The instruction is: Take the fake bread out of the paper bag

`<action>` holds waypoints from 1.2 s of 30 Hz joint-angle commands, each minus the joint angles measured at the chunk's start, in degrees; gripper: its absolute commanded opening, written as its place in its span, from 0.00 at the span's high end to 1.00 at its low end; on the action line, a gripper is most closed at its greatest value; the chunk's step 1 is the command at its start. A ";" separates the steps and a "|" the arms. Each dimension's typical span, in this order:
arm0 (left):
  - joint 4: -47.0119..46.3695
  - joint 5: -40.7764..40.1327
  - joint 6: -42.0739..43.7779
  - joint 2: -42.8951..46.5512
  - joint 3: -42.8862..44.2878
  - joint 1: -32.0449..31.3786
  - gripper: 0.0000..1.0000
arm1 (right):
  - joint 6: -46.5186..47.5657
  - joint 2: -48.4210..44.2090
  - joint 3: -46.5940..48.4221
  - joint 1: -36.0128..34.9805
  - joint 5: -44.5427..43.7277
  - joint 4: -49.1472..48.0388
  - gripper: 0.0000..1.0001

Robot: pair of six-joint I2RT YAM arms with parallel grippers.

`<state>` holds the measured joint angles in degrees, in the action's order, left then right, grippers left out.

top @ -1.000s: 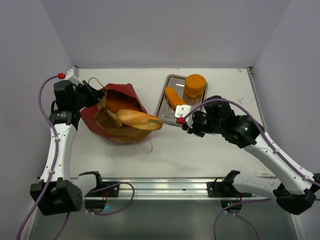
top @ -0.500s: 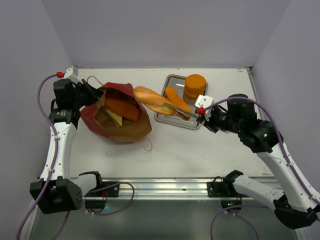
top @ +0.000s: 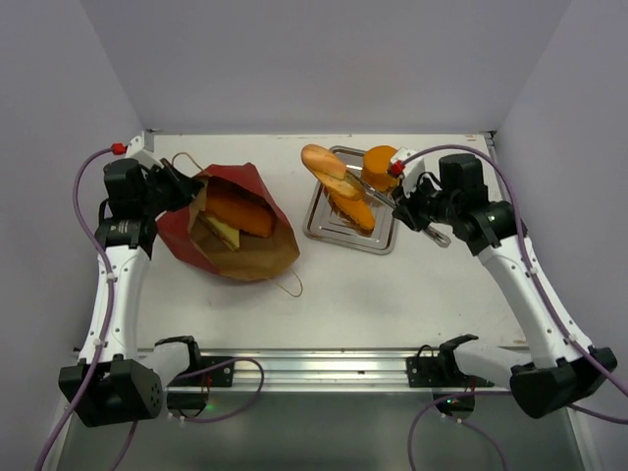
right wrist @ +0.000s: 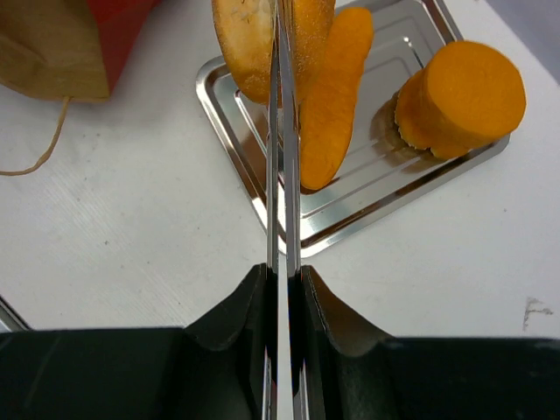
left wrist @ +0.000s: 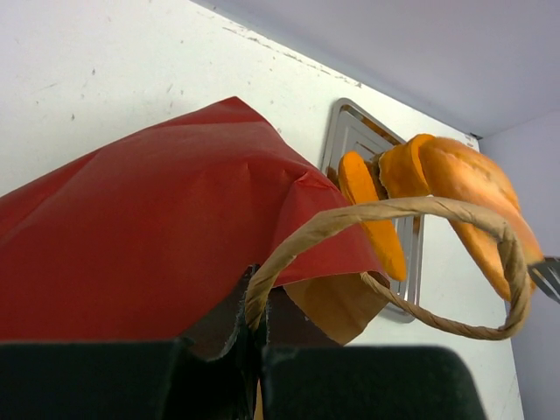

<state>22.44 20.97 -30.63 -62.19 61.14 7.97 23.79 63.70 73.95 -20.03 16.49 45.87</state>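
Note:
The red paper bag (top: 257, 188) lies open on its side at the left, with an orange slab (top: 241, 209) and a sandwich piece (top: 222, 232) inside. My left gripper (top: 186, 188) is shut on the bag's rim by a cord handle (left wrist: 385, 214); it shows in the left wrist view (left wrist: 258, 350). My right gripper (top: 407, 201) is shut on metal tongs (right wrist: 284, 175), which pinch the baguette (top: 329, 169) above the metal tray's (top: 339, 234) left end. The baguette (right wrist: 245, 44) is tilted. A round bun (top: 381, 165) and a long orange piece (top: 355, 210) lie on the tray.
The tray (right wrist: 254, 149) stands at the back middle, right of the bag (right wrist: 52, 44). A loose cord handle (top: 290, 285) lies on the table in front of the bag. The table's back wall is just behind the tray.
My right gripper has carried the baguette out of the bag, rightward and back, to above the tray. The left gripper has kept its hold on the bag.

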 commanded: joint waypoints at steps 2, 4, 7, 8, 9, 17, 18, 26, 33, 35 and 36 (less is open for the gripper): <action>-0.20 2.05 1.63 2.16 -1.55 0.38 1.00 | -6.21 6.16 3.39 2.45 3.28 -7.81 1.00; -0.55 2.67 1.63 2.69 -2.60 0.29 1.00 | -8.32 10.02 3.65 3.16 3.20 -9.56 1.00; -1.34 3.20 1.72 3.48 -3.92 0.29 1.00 | -10.95 15.04 4.01 3.51 2.23 -11.23 1.00; -1.69 3.37 1.80 3.74 -4.19 0.29 1.00 | -12.00 16.09 4.09 3.51 1.88 -12.28 1.00; -1.78 3.55 1.80 3.83 -4.45 0.38 1.00 | -12.45 17.06 3.92 3.42 1.44 -12.81 1.00; -1.96 4.60 2.77 4.80 -5.60 0.29 1.00 | -16.32 22.78 3.22 3.95 -3.83 -16.95 1.00; -2.13 4.69 2.77 5.15 -5.95 0.29 1.00 | -16.76 22.96 2.87 4.12 -4.10 -17.47 1.00; -3.01 5.31 2.42 5.77 -7.53 0.29 1.00 | -18.52 24.45 1.37 6.41 -3.92 -18.18 1.00; -2.84 5.31 2.51 5.94 -7.36 0.29 1.00 | -18.69 24.89 0.05 6.76 -2.08 -17.92 1.00; -2.84 5.40 2.42 6.03 -7.36 0.29 1.00 | -18.69 24.80 -0.12 6.76 -1.99 -17.92 1.00; -2.84 5.40 2.42 6.12 -7.36 0.29 1.00 | -18.69 24.72 -0.39 6.85 -2.08 -17.92 1.00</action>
<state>20.40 25.52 -29.32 -56.97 54.46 7.97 5.98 88.92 73.60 -13.43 13.02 31.64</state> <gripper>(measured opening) 0.012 0.214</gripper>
